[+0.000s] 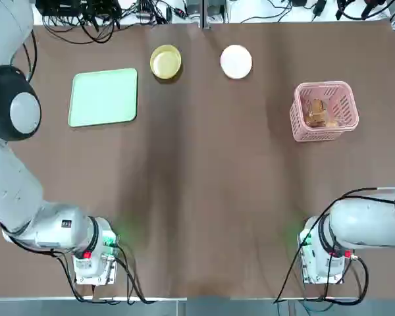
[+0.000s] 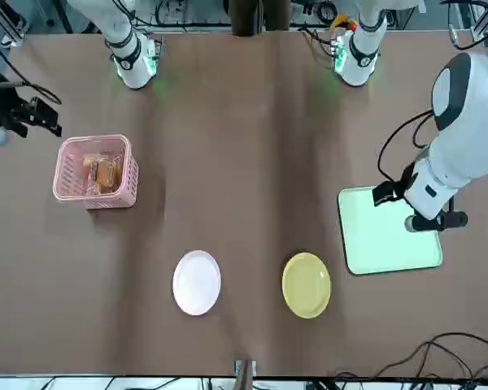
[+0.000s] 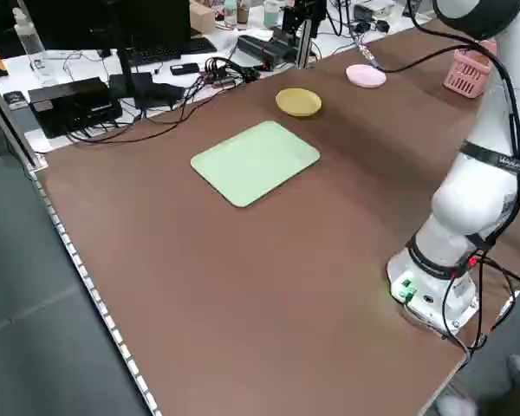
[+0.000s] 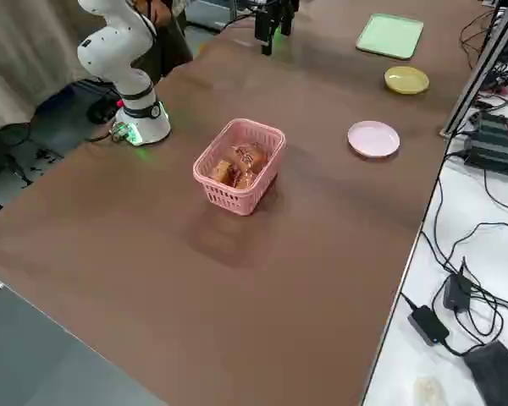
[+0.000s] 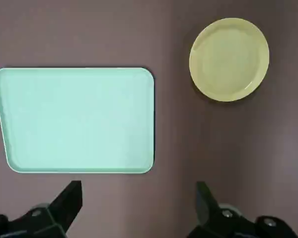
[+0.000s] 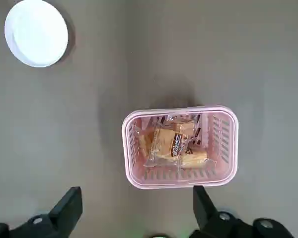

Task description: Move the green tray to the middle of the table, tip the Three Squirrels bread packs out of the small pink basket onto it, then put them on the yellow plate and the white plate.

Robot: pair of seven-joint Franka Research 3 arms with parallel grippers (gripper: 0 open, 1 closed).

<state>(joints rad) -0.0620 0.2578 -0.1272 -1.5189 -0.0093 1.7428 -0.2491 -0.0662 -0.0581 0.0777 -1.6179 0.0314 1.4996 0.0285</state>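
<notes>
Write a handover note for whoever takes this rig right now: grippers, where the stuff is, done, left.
Left gripper: open, empty, hanging above the green tray.
Right gripper: open, empty, above the small pink basket.
Tray lies flat on the robot's left side of the table, not at the middle.
Bread packs are all in the basket, on the right side.
Yellow plate and white plate sit bare at the far edge.
Done: nothing.
Left: move tray, tip basket, plate the packs.

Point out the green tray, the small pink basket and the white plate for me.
green tray [image 1: 103, 97]: top view, centre of its flat surface.
small pink basket [image 1: 295, 112]: top view, its lattice side wall nearest the table's middle.
white plate [image 1: 236, 62]: top view, middle of the plate.
</notes>
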